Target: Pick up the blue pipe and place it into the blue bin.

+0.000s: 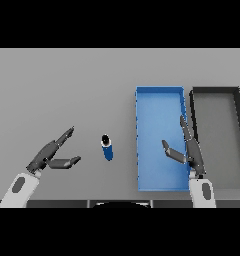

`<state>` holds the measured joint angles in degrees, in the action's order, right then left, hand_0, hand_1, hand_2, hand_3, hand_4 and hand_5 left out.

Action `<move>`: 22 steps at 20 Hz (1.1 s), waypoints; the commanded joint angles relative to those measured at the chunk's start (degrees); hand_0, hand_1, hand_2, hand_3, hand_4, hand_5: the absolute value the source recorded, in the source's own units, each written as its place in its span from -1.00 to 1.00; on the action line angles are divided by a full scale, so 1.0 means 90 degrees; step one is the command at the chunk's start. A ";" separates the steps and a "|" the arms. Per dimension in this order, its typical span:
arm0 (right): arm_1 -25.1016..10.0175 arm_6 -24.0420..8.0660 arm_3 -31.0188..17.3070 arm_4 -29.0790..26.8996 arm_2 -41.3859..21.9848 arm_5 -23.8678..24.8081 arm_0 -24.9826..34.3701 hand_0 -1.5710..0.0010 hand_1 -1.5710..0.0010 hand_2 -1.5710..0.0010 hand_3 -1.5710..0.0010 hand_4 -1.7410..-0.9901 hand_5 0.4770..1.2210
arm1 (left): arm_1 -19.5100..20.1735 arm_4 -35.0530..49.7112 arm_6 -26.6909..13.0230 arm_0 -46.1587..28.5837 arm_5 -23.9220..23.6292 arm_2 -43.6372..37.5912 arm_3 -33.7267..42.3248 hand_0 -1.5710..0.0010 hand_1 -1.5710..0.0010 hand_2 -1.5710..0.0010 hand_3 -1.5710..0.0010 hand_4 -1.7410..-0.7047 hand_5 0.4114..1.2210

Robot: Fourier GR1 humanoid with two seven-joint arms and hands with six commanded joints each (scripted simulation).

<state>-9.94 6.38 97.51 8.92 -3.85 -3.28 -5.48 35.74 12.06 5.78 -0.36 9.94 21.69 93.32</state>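
A short blue pipe (pixel 107 148) with a dark open end lies on the grey table, just left of the blue bin (pixel 159 99). My right hand (pixel 190 150) hovers over the bin's right side, fingers straight and thumb spread, holding nothing. My left hand (pixel 51 154) is at the lower left, well left of the pipe, open with its fingers pointing up and right and its thumb toward the pipe. Nothing lies inside the blue bin.
A black bin (pixel 238 107) stands right beside the blue bin, along the table's right edge. Bare grey table stretches behind and left of the pipe.
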 commanded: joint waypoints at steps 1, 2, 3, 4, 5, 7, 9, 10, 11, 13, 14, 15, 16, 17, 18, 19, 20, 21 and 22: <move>-0.0073 -0.0133 -0.0025 0.0017 0.0047 0.0006 0.0023 1.00 1.00 1.00 1.00 0.54 -0.62 | -0.0049 -0.0078 -0.0116 -0.0010 0.0028 0.0121 0.0008 1.00 1.00 1.00 1.00 0.21 -0.79; -0.0045 -0.0189 -0.0062 -0.0028 0.0065 0.0001 0.0035 1.00 1.00 1.00 1.00 0.51 -0.62 | -0.0142 -0.0195 -0.0180 0.0046 0.0012 0.0248 0.0042 1.00 1.00 1.00 1.00 0.19 -0.82; -0.0035 -0.0108 -0.0024 -0.0022 0.0040 -0.0015 -0.0030 1.00 1.00 1.00 1.00 0.49 -0.62 | -0.0237 -0.0339 -0.0202 0.0084 0.0003 0.0382 0.0029 1.00 1.00 1.00 1.00 0.17 -0.84; -0.0010 -0.0129 -0.0045 -0.0048 0.0052 -0.0008 -0.0018 1.00 1.00 1.00 1.00 0.47 -0.62 | -0.0265 -0.0410 -0.0235 0.0074 0.0029 0.0478 0.0069 1.00 1.00 1.00 1.00 0.17 -0.87; 0.0014 -0.0042 -0.0013 -0.0045 0.0046 0.0009 -0.0087 1.00 1.00 1.00 1.00 0.45 -0.62 | -0.0357 -0.0496 -0.0288 0.0109 0.0020 0.0580 0.0058 1.00 1.00 1.00 1.00 0.16 -0.89; 0.0041 -0.0084 -0.0031 -0.0038 0.0020 -0.0006 -0.0058 1.00 1.00 1.00 1.00 0.43 -0.62 | -0.0638 -0.0556 -0.0442 0.0159 0.0014 0.0797 0.0069 1.00 1.00 1.00 1.00 0.15 -0.90; 0.0105 0.0033 -0.0071 -0.0013 -0.0019 0.0007 -0.0039 1.00 1.00 1.00 1.00 0.39 -0.60 | -0.0952 -0.0697 -0.0450 0.0381 -0.0025 0.0919 -0.0216 1.00 1.00 1.00 1.00 0.15 -0.90; 0.0057 -0.0062 -0.0031 -0.0029 0.0023 0.0010 -0.0018 1.00 1.00 1.00 1.00 0.40 -0.60 | -0.1042 -0.0736 -0.0316 0.0404 -0.0024 0.0960 -0.0267 1.00 1.00 1.00 1.00 0.14 -0.89; 0.0058 -0.0028 0.0053 -0.0039 0.0015 0.0006 -0.0121 1.00 1.00 1.00 1.00 0.40 -0.60 | -0.1161 -0.0807 -0.0229 0.0455 -0.0043 0.1013 -0.0377 1.00 1.00 1.00 1.00 0.13 -0.88; 0.0030 -0.0191 0.0046 -0.0016 0.0048 0.0040 -0.0100 1.00 1.00 1.00 1.00 0.44 -0.62 | -0.1498 -0.0907 -0.0307 0.0653 -0.0176 0.1054 -0.0702 1.00 1.00 1.00 1.00 0.14 -0.88; 0.0017 -0.0203 0.0048 -0.0041 0.0062 0.0018 -0.0118 1.00 1.00 1.00 1.00 0.43 -0.61 | -0.1596 -0.0852 -0.0268 0.0761 -0.0168 0.1020 -0.0776 1.00 1.00 1.00 1.00 0.14 -0.88; -0.0021 -0.0164 0.0044 -0.0059 0.0093 0.0005 -0.0121 1.00 1.00 1.00 1.00 0.43 -0.60 | -0.1693 -0.0902 -0.0223 0.0794 -0.0179 0.1076 -0.0849 1.00 1.00 1.00 1.00 0.15 -0.88; -0.0010 -0.0155 -0.0041 -0.0096 0.0105 -0.0023 -0.0061 1.00 1.00 1.00 1.00 0.41 -0.59 | -0.1815 -0.0946 -0.0221 0.0922 -0.0194 0.1091 -0.1003 1.00 1.00 1.00 1.00 0.17 -0.88; -0.0018 -0.0118 -0.0073 -0.0076 0.0114 -0.0011 -0.0068 1.00 1.00 1.00 1.00 0.41 -0.58 | -0.1920 -0.1004 -0.0183 0.1017 -0.0202 0.1111 -0.1186 1.00 1.00 1.00 1.00 0.20 -0.89; -0.0028 -0.0044 -0.0049 -0.0095 0.0130 -0.0016 -0.0080 1.00 1.00 1.00 1.00 0.40 -0.57 | -0.1979 -0.1144 -0.0197 0.1105 -0.0271 0.1133 -0.1383 1.00 1.00 1.00 1.00 0.24 -0.91; 0.0021 0.0030 -0.0005 -0.0093 0.0084 -0.0025 -0.0135 1.00 1.00 1.00 1.00 0.39 -0.56 | -0.2052 -0.1267 -0.0239 0.1157 -0.0376 0.1171 -0.1455 1.00 1.00 1.00 1.00 0.28 -0.94; 0.0005 -0.0025 -0.0034 -0.0098 0.0113 -0.0010 -0.0064 1.00 1.00 1.00 1.00 0.38 -0.56 | -0.2131 -0.1389 -0.0263 0.1167 -0.0441 0.1253 -0.1522 1.00 1.00 1.00 1.00 0.31 -0.97; 0.0021 0.0005 0.0007 -0.0061 0.0082 0.0003 -0.0135 1.00 1.00 1.00 1.00 0.38 -0.55 | -0.2213 -0.1457 -0.0269 0.1245 -0.0487 0.1268 -0.1653 1.00 1.00 1.00 1.00 0.33 -0.98; 0.0014 -0.0028 0.0012 -0.0035 0.0072 0.0008 -0.0099 1.00 1.00 1.00 1.00 0.40 -0.55 | -0.2367 -0.1364 -0.0249 0.1293 -0.0438 0.1260 -0.1781 1.00 1.00 1.00 1.00 0.31 -0.98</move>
<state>-9.81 6.12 97.62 8.60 -3.21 -3.21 -6.35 14.39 -0.22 3.39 11.29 6.00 33.06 77.31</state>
